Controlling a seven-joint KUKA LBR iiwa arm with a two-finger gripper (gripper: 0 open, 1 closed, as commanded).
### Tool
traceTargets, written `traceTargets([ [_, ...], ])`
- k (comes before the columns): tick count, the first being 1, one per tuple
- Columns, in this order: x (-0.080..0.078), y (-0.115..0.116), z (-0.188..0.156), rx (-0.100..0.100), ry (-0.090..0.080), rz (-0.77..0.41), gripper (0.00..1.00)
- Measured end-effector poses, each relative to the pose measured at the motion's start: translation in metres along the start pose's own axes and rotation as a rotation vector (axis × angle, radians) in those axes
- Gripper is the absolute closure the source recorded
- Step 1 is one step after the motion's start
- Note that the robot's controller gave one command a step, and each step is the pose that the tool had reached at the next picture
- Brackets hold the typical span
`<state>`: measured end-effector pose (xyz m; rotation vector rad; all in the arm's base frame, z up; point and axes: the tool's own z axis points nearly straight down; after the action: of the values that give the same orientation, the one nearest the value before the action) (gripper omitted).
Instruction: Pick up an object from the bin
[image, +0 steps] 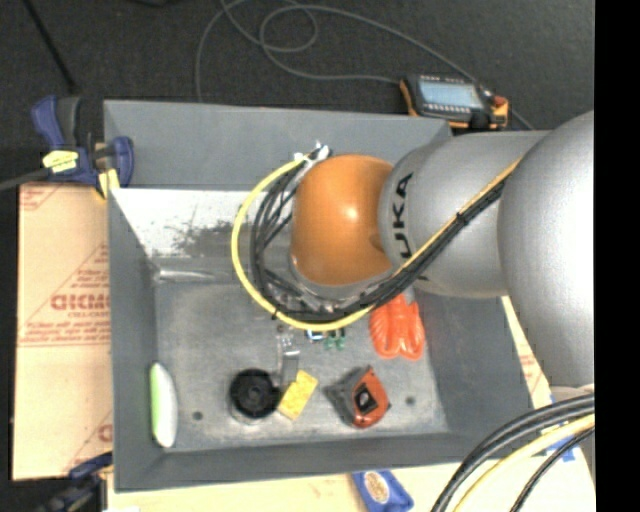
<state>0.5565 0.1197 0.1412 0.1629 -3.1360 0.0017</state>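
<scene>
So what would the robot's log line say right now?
gripper: down in bin, by yellow block | nearby: black round thing, orange-black thing | pick: not yet done

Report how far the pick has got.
Done: nothing yet; the yellow block, black round piece, tape measure and orange thing all lie on the bin floor. In hand: the gripper is down in the bin, close by the yellow block. Left: grasping one thing and lifting it out.

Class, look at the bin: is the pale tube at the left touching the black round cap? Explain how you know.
Apart. The camera view shows a strip of bare grey bin floor between the pale tube and the black round cap.
</scene>
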Motion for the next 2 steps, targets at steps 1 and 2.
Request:
traceTargets([
  [1,0.016,0.007,0.013,-0.002,-0.006,-0.005,0.0],
  [2,0.032,0.035,0.073,0.001,0.009,-0.094,0.0],
])
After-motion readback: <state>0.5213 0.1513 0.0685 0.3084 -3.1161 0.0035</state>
